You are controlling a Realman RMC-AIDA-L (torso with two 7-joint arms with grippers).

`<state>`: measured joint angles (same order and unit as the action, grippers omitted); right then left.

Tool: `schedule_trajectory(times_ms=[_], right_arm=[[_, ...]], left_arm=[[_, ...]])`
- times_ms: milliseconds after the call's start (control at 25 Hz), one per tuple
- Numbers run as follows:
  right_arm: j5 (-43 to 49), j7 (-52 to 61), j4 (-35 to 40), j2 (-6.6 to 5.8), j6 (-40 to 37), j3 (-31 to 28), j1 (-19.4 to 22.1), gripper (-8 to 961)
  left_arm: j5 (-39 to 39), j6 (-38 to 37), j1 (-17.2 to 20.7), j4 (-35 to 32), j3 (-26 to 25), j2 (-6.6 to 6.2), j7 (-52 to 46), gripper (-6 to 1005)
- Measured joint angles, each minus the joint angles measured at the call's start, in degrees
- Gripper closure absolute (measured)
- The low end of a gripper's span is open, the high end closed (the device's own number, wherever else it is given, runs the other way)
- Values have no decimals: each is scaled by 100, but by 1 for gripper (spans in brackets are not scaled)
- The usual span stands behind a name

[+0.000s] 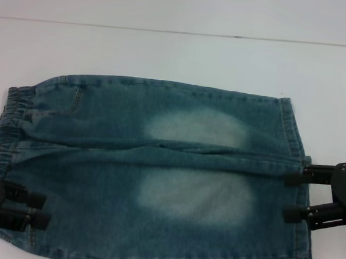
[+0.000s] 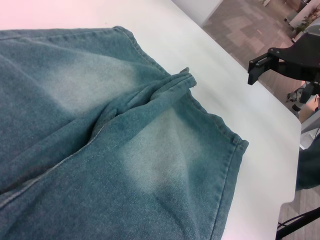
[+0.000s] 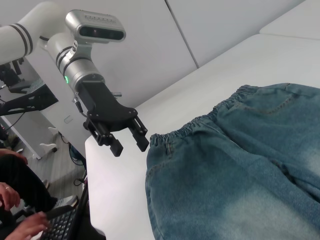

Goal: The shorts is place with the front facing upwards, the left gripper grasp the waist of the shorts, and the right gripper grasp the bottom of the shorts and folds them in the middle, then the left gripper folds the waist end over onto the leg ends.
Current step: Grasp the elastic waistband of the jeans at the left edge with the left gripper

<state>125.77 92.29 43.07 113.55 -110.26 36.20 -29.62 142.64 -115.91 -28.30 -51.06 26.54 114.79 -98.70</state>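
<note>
With both the left gripper (image 1: 38, 209) and right gripper (image 1: 293, 197) held open beside the shorts (image 1: 150, 170), only one denim layer could be pinched, so an uneven fold was risked.

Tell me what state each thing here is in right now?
Shorts: spread flat, front up, not folded yet.
Left gripper: open, above the waist end, holding nothing.
Right gripper: open, at the leg hems, holding nothing.
Table: white, with the shorts on it.
</note>
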Motion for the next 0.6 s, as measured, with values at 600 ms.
schedule_trajectory(times_ms=[600], right_arm=[[0, 0, 0, 0, 20, 19, 0, 12]], left_arm=[[-33, 14, 0, -10, -5, -3, -23, 430]])
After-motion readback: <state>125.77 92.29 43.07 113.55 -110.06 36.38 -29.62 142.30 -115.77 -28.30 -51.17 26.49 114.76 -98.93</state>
